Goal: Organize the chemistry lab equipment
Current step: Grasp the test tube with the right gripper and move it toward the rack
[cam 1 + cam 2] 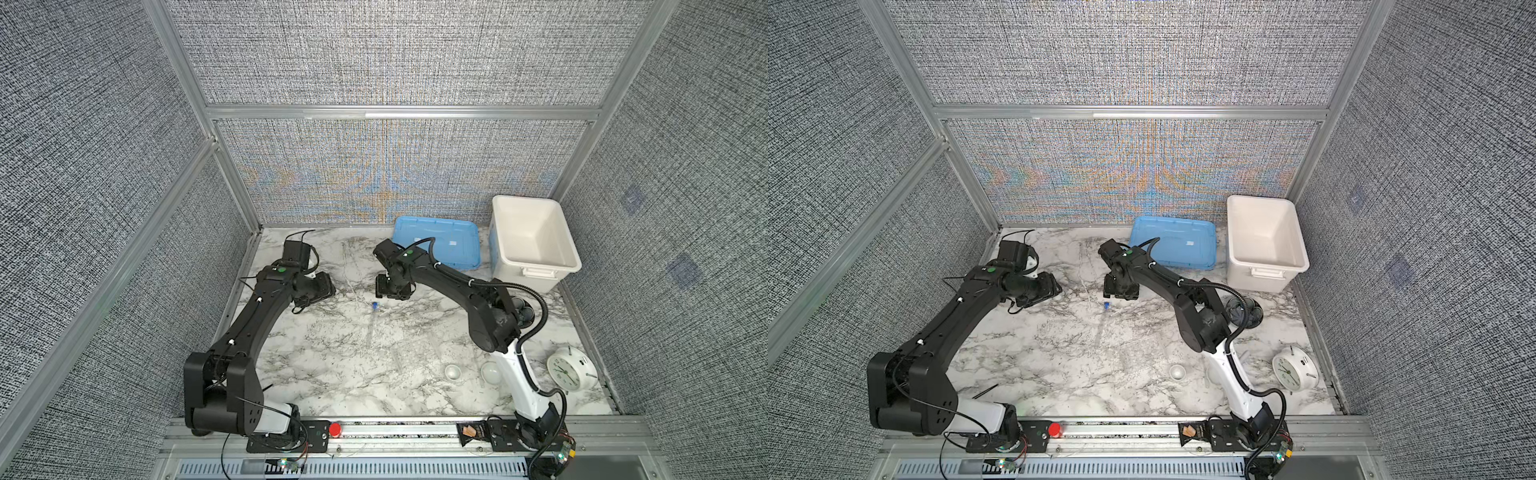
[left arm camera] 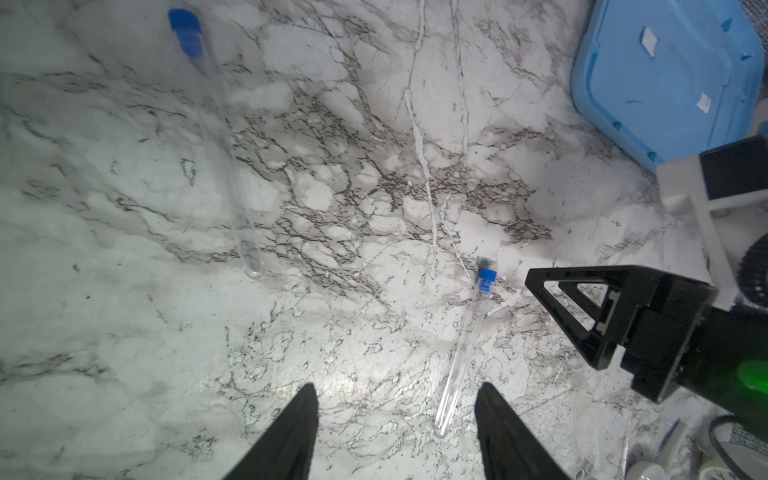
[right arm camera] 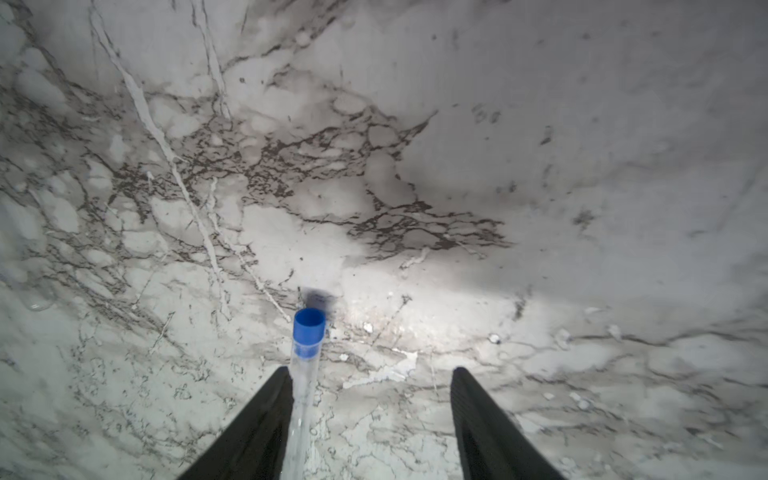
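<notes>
1. The capped tube (image 1: pixel 373 315) lies flat on the marble worktop (image 1: pixel 332 374) near its middle. Its blue cap (image 3: pixel 309 328) points toward 12 o'clock and its clear body runs toward 6 o'clock.
2. The right tool (image 3: pixel 370 370) hangs just at 1 o'clock of the cap in both top views. Its jaws stand wide apart and clamp nothing. In the right wrist view the tube runs along the inner side of one finger (image 3: pixel 262 424); I cannot tell whether they touch.
3. The left tool (image 2: pixel 397 386) sits at 9 o'clock of the tube and apart from it, jaws spread and empty.
4. A second tube (image 2: pixel 224 153) shows blurred in the left wrist view, clear of that tool. I cannot tell whether it rests on the worktop.
5. A small white bowl (image 1: pixel 453 371) and another bowl (image 1: pixel 489 371) sit side by side at 5 o'clock on the worktop, the latter partly behind the right arm (image 1: pixel 457 282).
6. The alarm clock (image 1: pixel 565 371) stands at the 4 o'clock edge. The white bin (image 1: pixel 524 279) fills the 1 o'clock corner, with the blue lid (image 1: pixel 440 243) flat just at 9 o'clock of it.
</notes>
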Action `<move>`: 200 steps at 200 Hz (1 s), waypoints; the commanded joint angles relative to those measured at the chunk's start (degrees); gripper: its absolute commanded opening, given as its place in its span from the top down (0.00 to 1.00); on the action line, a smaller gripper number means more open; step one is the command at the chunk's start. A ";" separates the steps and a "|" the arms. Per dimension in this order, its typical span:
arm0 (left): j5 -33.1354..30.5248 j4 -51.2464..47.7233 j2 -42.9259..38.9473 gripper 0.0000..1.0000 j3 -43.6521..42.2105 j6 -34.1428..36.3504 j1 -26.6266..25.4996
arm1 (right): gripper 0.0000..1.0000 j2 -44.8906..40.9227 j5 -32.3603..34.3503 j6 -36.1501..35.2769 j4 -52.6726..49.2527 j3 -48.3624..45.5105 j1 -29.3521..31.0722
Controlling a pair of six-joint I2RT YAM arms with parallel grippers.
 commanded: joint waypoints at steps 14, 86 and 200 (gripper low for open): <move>-0.88 5.75 -0.27 0.38 -3.62 -1.38 0.21 | 0.37 3.36 -2.82 1.51 -4.71 4.11 0.46; 12.33 13.70 5.89 0.35 -9.96 -4.22 0.20 | 0.50 8.64 -4.68 7.49 -11.60 11.41 0.59; 18.14 20.75 10.63 0.34 -10.59 -8.81 0.05 | 0.65 11.15 -0.68 7.84 -20.22 16.20 0.71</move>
